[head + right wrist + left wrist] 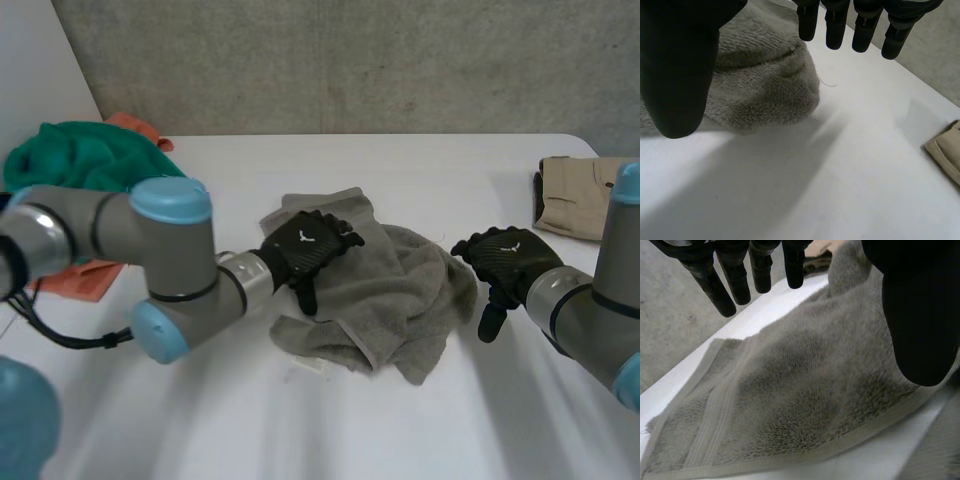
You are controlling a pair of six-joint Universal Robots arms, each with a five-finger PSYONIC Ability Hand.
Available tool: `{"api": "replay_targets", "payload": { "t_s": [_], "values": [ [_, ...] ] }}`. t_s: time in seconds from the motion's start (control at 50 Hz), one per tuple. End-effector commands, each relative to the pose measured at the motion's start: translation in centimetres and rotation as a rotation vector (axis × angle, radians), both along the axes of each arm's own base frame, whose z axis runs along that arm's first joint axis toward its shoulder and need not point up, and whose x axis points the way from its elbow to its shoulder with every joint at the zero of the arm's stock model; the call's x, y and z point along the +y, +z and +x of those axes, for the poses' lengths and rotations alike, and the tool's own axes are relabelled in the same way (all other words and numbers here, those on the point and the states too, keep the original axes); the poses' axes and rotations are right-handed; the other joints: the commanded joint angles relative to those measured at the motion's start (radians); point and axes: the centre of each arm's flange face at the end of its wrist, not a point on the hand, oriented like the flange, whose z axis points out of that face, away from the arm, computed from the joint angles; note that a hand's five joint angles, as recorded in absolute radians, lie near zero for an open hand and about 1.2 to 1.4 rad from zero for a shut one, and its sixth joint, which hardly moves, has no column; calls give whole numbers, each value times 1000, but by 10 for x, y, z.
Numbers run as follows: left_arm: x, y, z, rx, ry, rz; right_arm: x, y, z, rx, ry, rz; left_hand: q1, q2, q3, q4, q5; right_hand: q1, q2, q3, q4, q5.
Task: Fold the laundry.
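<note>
Head view: left hand is hovering over bunched towel, right hand at 3 o'clock, fingers apart, risking grabbing extra layers.

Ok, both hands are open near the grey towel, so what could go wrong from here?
The grey towel lies bunched in layers, so the left hand over it may pinch several layers instead of one edge, giving a crooked fold. The right hand hangs over bare table beside the towel; closing its fingers there would likely miss the cloth.
</note>
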Motion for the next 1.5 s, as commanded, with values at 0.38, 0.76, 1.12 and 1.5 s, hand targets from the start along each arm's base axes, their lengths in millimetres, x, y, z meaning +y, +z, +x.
{"api": "replay_targets", "payload": {
  "t_s": [0.38, 0.76, 1.12, 1.5],
  "values": [
    [-9, 29, 0, -58, 158, -186, -36, -16, 22, -204, -44, -73, 1199, 1189, 1189, 1198, 1175, 1170, 1191, 1190, 1193, 1180],
    [39, 103, 59, -3, 382, -395, -54, 23, 83, -283, 239, -231, 1199, 1189, 1189, 1198, 1175, 277, 298, 297, 300, 287],
    [-5, 95, 57, -72, 419, -375, 66, -22, 46, -317, 82, 139, 1199, 1189, 1189, 1198, 1175, 48, 69, 68, 71, 58],
    [-2, 116, 63, -29, 452, -329, 16, -58, 61, -93, 34, -148, 1199, 1189, 1189, 1198, 1175, 1168, 1189, 1188, 1191, 1178]
  ]
}}
